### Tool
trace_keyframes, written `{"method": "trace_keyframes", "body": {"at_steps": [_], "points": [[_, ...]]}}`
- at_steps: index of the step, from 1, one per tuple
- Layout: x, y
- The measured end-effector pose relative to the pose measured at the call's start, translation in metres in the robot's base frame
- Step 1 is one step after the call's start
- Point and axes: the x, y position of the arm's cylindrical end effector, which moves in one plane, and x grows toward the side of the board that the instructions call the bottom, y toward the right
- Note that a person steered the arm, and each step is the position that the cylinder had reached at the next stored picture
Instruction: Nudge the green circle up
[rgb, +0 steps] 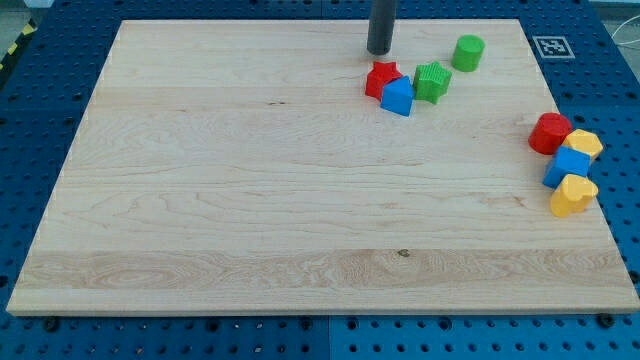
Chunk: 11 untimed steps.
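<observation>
My tip stands near the top of the frame, a little right of centre, resting on the wooden board. It is a plain dark rod with no fingers or jaws, so nothing about it can be apart, together or clamped; it touches no block.

Just below the tip, slightly to its right, sits the red star. A blue block (its shape is hard to make out, perhaps a wedge or cube) presses against the star's lower right side. Beside these, further right, is the green star, touching or nearly touching the blue block.

The green circle lies up and to the right of the green star, close to it but apart, at about the same height in the frame as my tip and well to the tip's right, near the board's top edge.

Along the right edge of the board, a separate cluster runs downward: a red circle, a yellow block, a second blue block and a yellow heart, each touching its neighbour.

A black-and-white marker tag sits at the board's upper right corner.
</observation>
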Motion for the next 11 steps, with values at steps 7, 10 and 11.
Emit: {"method": "trace_keyframes", "body": {"at_steps": [7, 10, 11], "points": [[0.049, 0.168], [0.036, 0.146], [0.027, 0.164]]}}
